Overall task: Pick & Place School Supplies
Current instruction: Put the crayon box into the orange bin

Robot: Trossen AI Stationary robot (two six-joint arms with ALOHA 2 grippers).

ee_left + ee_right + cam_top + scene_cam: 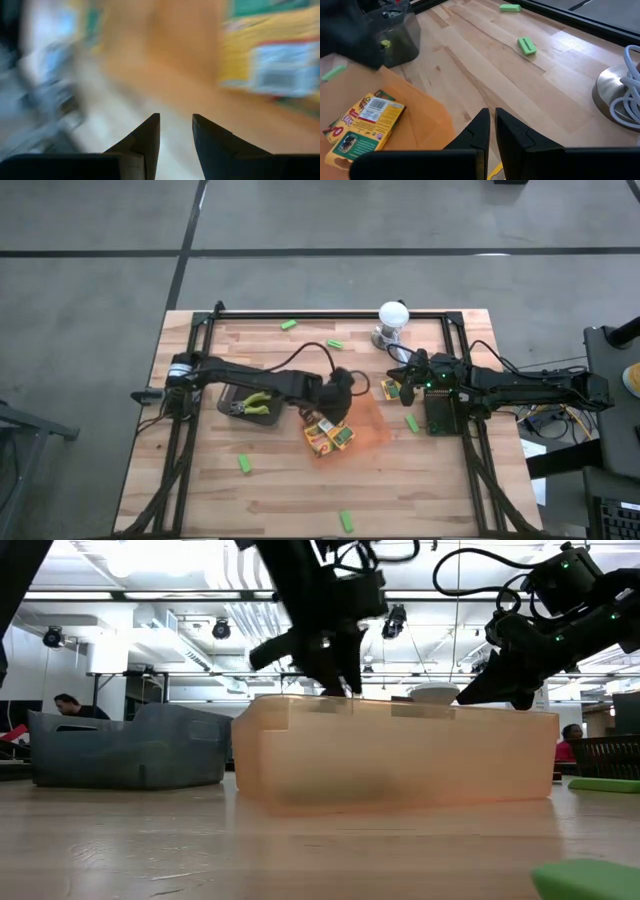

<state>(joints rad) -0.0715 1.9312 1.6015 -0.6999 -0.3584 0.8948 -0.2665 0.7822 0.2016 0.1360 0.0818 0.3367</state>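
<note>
While the orange tray (378,423) serves as the drop spot, only the left arm hangs over it.
Largest to smallest: 2 crayon boxes (329,437) lie at the tray's near-left edge, and green pieces (244,464) are scattered on the table. The left gripper (335,406), just above the boxes, is partly parted and grasps nothing visible; the right gripper (408,376), nearly closed, waits by the lamp (392,320).

An orange translucent tray (372,423) sits near the middle of the wooden desk (270,490), with a dark grey bin (232,397) just to its left. A white round-headed lamp (393,315) stands at the far edge, its cable coiled on the metal base (619,102)
</note>
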